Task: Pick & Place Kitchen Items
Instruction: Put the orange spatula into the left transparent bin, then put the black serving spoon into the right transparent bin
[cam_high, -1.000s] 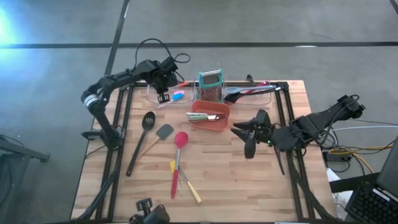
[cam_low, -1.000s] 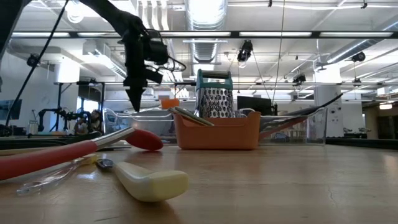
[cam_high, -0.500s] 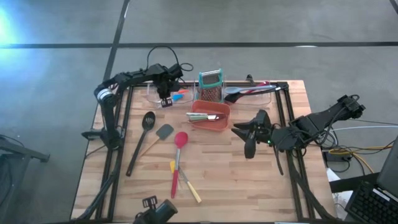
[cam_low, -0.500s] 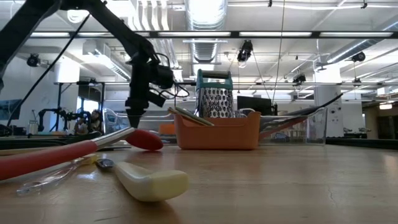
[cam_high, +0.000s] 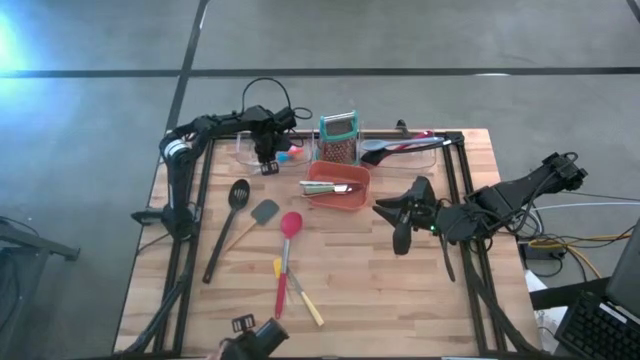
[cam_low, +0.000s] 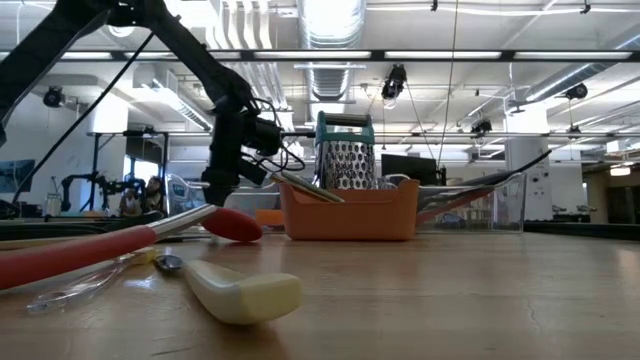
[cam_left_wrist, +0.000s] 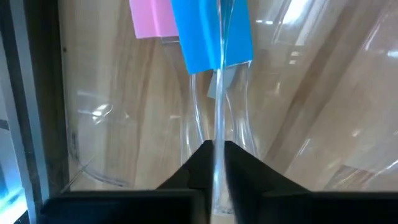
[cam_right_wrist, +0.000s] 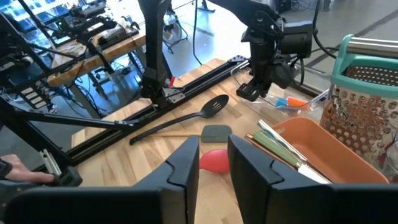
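My left gripper (cam_high: 266, 163) points down into a clear container (cam_high: 246, 151) at the table's far left, where a blue scraper (cam_left_wrist: 211, 31), a pink one (cam_left_wrist: 152, 15) and an orange one (cam_high: 296, 153) lie. Its fingers stand almost together, and a clear upright wall edge (cam_left_wrist: 216, 124) runs into the slit between them. My right gripper (cam_high: 392, 226) hangs open and empty above the table's right half. A red spoon (cam_high: 290, 224), a black slotted spoon (cam_high: 236, 196), a grey spatula (cam_high: 264, 212) and a yellow-handled knife (cam_high: 309, 306) lie flat on the wood. My left gripper comes from above, pointing down, with the clear container's wall edge (cam_left_wrist: 216, 163) showing in the narrow slit between its fingertips. I cannot tell whether the fingers touch that wall.
A red-orange bin (cam_high: 338, 188) with a green-handled knife inside stands mid-table, and the teal-framed grater (cam_high: 338, 138) stands behind it. A second clear container (cam_high: 415, 146) at the far right holds black and red utensils. Black rails (cam_high: 196, 200) run along both table sides.
My left gripper has come down over the clear container. It now stands low among the scrapers.
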